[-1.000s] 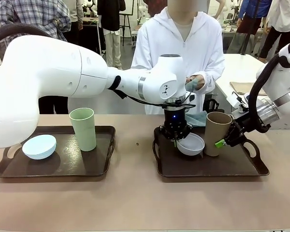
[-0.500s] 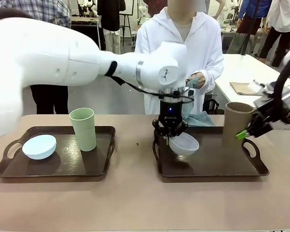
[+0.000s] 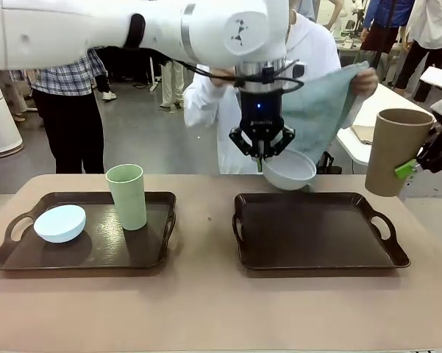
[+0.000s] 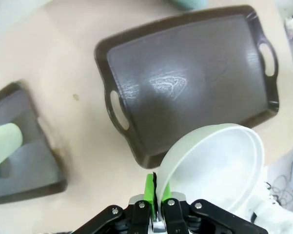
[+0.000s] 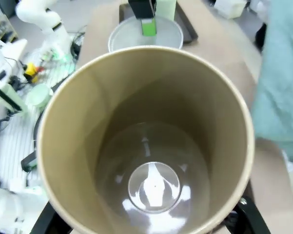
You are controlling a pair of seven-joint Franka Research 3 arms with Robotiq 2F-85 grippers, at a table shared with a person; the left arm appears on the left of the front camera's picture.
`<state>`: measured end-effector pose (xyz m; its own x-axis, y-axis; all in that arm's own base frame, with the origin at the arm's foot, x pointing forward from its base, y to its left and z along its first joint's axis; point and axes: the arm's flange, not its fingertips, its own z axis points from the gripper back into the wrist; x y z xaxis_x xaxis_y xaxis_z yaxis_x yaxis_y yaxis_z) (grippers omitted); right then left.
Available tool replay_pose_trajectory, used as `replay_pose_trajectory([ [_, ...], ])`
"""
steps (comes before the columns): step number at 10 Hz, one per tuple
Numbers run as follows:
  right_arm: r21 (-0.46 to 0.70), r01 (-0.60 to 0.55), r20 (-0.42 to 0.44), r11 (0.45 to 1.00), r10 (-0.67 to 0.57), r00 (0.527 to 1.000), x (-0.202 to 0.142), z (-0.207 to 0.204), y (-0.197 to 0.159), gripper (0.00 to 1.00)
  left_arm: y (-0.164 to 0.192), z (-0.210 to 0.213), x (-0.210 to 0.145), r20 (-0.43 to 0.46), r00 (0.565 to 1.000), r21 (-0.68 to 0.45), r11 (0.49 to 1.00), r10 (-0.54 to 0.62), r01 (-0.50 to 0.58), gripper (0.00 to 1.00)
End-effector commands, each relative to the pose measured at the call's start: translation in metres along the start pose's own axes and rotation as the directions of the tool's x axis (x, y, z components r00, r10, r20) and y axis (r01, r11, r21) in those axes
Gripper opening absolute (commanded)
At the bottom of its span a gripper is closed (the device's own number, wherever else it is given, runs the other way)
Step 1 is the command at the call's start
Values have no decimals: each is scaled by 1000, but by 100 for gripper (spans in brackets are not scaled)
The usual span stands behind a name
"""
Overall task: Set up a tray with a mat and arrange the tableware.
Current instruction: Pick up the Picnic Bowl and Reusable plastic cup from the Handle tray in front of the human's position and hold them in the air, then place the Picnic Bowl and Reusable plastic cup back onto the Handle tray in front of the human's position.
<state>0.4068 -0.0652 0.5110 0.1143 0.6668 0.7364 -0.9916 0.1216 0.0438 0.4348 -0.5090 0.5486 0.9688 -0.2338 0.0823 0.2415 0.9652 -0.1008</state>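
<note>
- Front view: the left gripper (image 3: 262,153) pinches the rim of the greyish white bowl (image 3: 288,170) high over the right tray (image 3: 316,235). The right gripper (image 3: 413,168) clasps the tan tumbler (image 3: 396,151) out past the tray's edge. Both seem held clear so the person's mat (image 3: 316,110) can go down. The pale blue bowl (image 3: 59,223) and green tumbler (image 3: 126,195) wait on the left tray (image 3: 95,248).
- Left wrist view: the jaws close tight on the bowl's rim, with the bare tray beneath.
- Right wrist view: the camera looks down into the upright tumbler.

Trays: two. left tray (image 3: 95,254), right tray (image 3: 316,235).
Bowls: two. pale blue bowl (image 3: 59,223), white bowl (image 3: 290,170).
Tall cups: two. green cup (image 3: 126,195), brown cup (image 3: 396,151).
Cloths: one. blue-green cloth (image 3: 316,110).
People at table: one person (image 3: 312,48).
</note>
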Motion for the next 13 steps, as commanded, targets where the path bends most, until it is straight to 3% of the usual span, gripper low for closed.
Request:
replay_pose_trajectory([
  [1,-26,4,-28,1000,-5,1000,19,-2,18,0,3,7,-11,70,997,12,1000,21,-22,0],
  [2,-16,18,-29,1000,-18,999,23,-5,14,0,5,9,-11,59,996,6,998,60,-61,0],
  [3,-16,-13,-1,1000,13,1000,14,5,10,0,0,13,-5,28,1000,0,1000,-2,2,0],
  [13,-16,-13,-1,1000,13,1000,14,5,10,0,0,13,-5,28,1000,0,1000,-2,2,0],
])
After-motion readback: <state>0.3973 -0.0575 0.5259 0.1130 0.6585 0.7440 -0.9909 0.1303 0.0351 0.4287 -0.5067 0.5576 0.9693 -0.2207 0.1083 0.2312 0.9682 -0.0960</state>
